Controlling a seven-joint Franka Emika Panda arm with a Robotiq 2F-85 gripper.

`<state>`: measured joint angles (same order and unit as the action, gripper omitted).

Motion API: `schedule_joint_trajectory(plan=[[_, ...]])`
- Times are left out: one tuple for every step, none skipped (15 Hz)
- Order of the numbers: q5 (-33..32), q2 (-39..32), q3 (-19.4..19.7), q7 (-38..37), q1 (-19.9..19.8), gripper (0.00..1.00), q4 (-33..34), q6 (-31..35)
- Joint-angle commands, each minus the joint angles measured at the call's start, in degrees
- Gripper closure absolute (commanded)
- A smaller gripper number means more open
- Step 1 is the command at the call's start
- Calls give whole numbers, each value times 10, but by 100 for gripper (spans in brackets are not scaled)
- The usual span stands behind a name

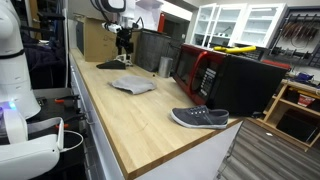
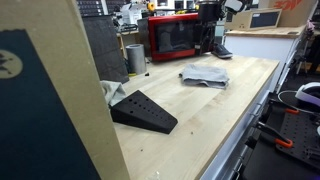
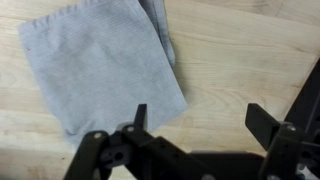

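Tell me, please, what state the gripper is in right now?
Gripper: open, holding nothing; jaws apart above the table, beside the cloth.

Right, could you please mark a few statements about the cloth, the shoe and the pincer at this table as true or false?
1. The pincer is open and holds nothing. True.
2. The grey cloth lies on the floor. False: it lies on the wooden table.
3. A shoe rests on the table. True.
4. The microwave is blue. False: its front is red.
5. The black wedge sits on top of the grey cloth. False: it stands on bare wood, well apart from the cloth.
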<state>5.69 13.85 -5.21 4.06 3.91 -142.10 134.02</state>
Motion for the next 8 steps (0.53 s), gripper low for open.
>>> schedule_joint_trajectory(plan=[[-76,62,-13,-70,-8,0,-25,-29],[-84,73,-10,-69,-6,0,-26,-36],[-85,83,-5,-63,-5,0,-26,-47],[-90,92,1,-58,-9,0,-24,-60],[-73,102,13,-35,-5,0,-24,-68],[-57,112,29,-15,-3,0,-27,-65],[-73,81,11,-43,-3,0,-15,-52],[-68,90,19,-32,-4,0,-16,-54]])
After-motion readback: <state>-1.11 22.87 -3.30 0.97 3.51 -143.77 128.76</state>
